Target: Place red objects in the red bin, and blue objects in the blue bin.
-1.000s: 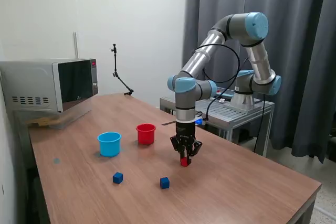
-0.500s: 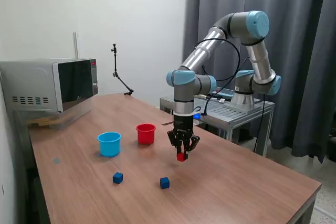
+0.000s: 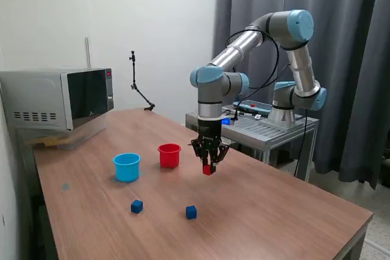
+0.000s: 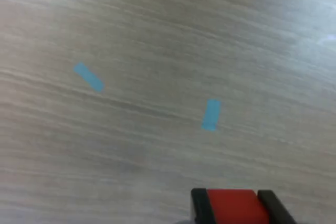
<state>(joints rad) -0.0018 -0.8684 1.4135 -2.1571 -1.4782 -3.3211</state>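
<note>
Claw (image 3: 208,169) clenched on red cube (image 3: 208,169), lifted off counter (image 3: 274,211). Red cup (image 3: 169,155) at its 9 o'clock; blue cup (image 3: 127,167) beyond. Two blue cubes (image 3: 136,206) (image 3: 191,212) below. Microwave (image 3: 58,98) at 10 o'clock.

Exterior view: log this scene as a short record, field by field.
gripper: jaws shut on small solid red cube, held above the wooden table
red bin: round red plastic cup, to the exterior view's left of the gripper
blue bin: round light blue plastic cup, left of the red cup
on table: two small dark blue cubes
background: microwave
</note>
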